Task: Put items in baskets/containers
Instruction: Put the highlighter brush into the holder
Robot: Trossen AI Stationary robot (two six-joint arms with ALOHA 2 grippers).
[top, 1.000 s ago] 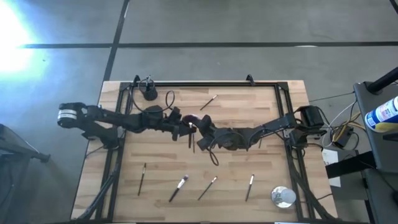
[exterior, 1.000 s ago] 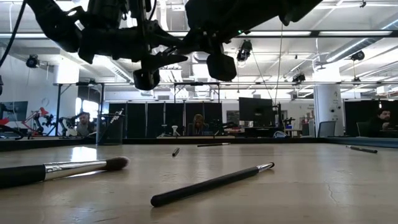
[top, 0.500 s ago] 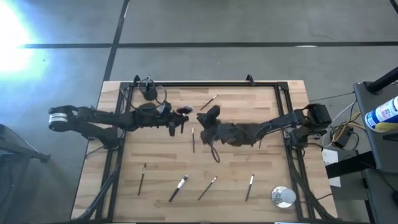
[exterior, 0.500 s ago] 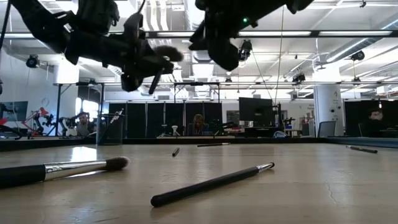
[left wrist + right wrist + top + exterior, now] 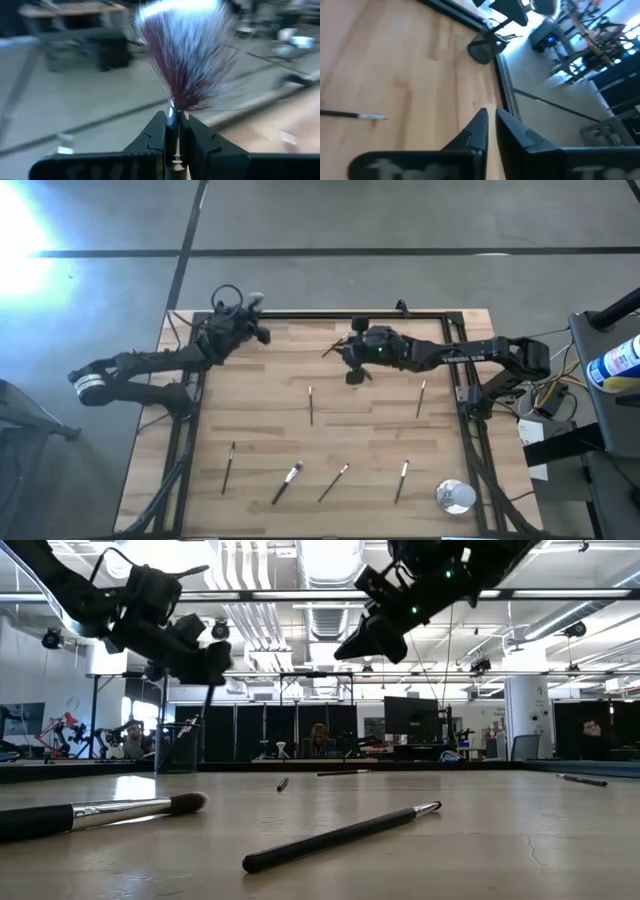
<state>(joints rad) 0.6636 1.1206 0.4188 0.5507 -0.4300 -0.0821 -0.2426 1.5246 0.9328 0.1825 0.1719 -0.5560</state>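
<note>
centre: two brushes | front: four brushes (image 5: 297, 476) scattered

Shiny silver round object (image 5: 455, 496) on wooden table (image 5: 270, 425)

We can read almost nothing here. The right arm (image 5: 455, 356) carries a short line of pale lettering along its side in the high view, too small for us to make out. A bottle (image 5: 616, 363) beside the counter has a blue label whose print we cannot read either.
</note>
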